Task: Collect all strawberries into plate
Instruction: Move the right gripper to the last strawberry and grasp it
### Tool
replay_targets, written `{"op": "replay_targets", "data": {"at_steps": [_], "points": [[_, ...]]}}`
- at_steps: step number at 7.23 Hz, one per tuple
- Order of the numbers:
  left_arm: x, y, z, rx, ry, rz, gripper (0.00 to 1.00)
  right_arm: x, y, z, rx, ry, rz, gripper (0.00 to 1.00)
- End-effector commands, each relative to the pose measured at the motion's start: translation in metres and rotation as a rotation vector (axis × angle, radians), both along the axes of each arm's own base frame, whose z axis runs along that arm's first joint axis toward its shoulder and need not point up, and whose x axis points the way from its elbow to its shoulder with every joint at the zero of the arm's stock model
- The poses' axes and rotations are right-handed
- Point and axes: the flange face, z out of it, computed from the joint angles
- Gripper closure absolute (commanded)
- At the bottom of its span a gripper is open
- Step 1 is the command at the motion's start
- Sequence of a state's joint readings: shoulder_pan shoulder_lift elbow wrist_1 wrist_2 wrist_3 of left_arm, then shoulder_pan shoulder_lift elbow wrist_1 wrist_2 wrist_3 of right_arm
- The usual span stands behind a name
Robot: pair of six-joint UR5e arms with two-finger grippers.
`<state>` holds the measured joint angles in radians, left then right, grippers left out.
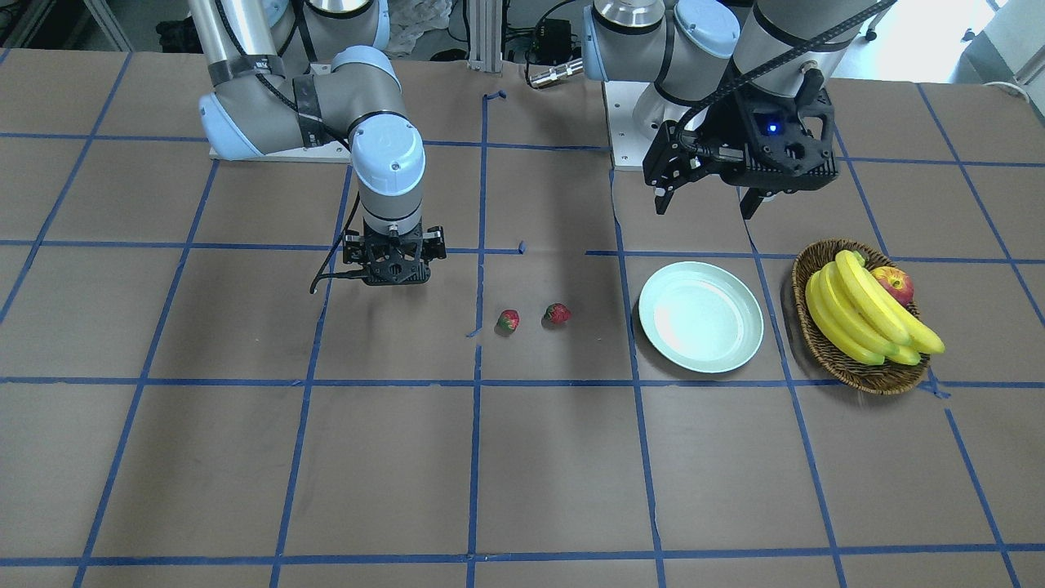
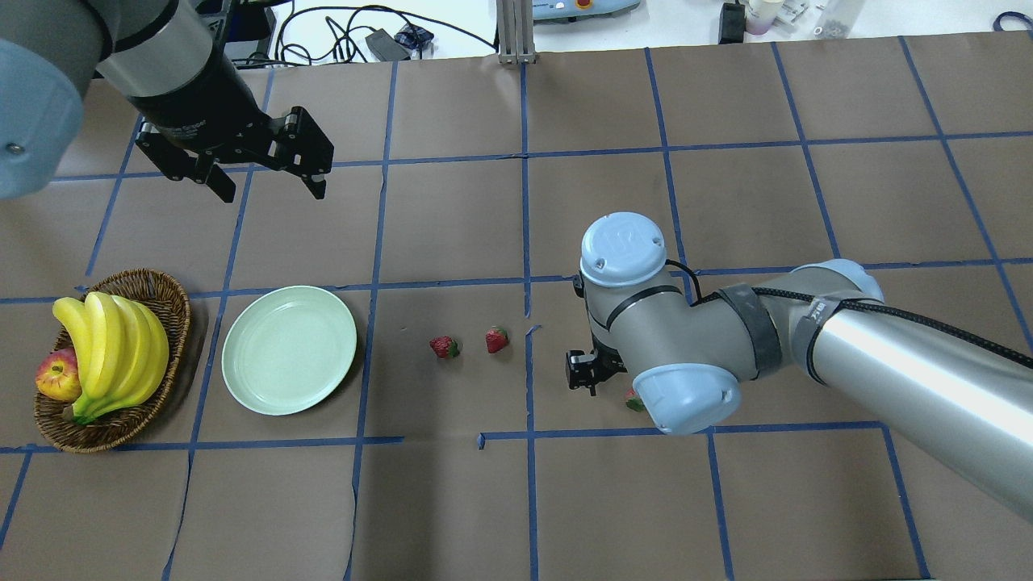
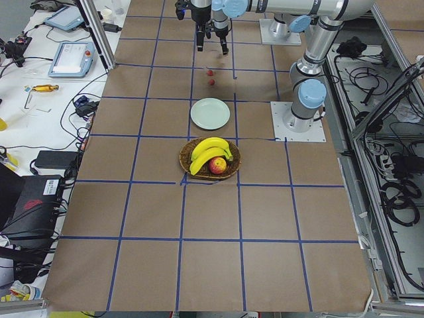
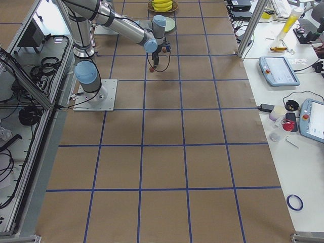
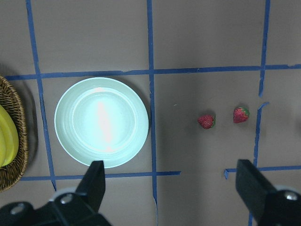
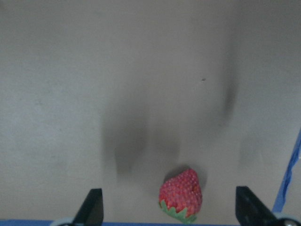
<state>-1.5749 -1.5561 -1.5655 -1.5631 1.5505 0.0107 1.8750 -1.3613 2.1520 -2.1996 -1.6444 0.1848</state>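
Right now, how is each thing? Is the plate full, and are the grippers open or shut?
plate: empty.
strawberry nearest plate: on the table, untouched.
middle strawberry: on the table, untouched.
third strawberry: on the table, not gripped.
left gripper: open, empty, raised.
right gripper: open, empty, low over third strawberry.
basket: holds bananas and apple.

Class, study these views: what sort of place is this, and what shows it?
Probably a robotics lab: the left arm and right arm mounted at a table gridded with blue tape, plus a teach pendant and cables alongside.
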Motion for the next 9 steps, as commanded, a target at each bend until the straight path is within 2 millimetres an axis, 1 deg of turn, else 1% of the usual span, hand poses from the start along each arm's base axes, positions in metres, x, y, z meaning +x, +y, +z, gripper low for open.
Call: {"op": "replay_targets", "data": {"at_steps": [1,2,3,5,6,7,8,9], "points": [[0.0,0.001,-0.002,0.003,0.001,0.0,0.0,-0.008,0.01,-0.013,0.013,0.006,-0.01,0.12],[0.0,0.001,-0.002,0.005,0.001,0.0,0.0,-0.007,0.009,-0.011,0.004,-0.002,-0.011,0.34],[0.0,0.001,-0.002,0.005,0.001,0.0,0.0,-0.008,0.01,-0.013,0.01,0.006,-0.008,0.62],[0.0,0.001,-0.002,0.005,0.0,0.0,0.0,-0.007,0.006,-0.008,-0.011,0.003,-0.008,0.9],[0.0,0.001,-0.001,0.002,0.0,0.0,0.0,-0.002,-0.008,0.005,-0.044,-0.01,-0.014,0.95],[0.0,0.001,-0.001,0.002,0.0,0.0,0.0,0.011,-0.03,0.03,-0.099,-0.059,-0.038,0.95],[0.0,0.001,-0.002,0.003,0.001,0.0,0.0,0.039,-0.054,0.054,-0.115,-0.213,-0.168,0.94],[0.0,0.001,-0.002,0.003,0.001,0.0,0.0,0.067,-0.076,0.073,-0.14,-0.283,-0.242,0.94]]}}
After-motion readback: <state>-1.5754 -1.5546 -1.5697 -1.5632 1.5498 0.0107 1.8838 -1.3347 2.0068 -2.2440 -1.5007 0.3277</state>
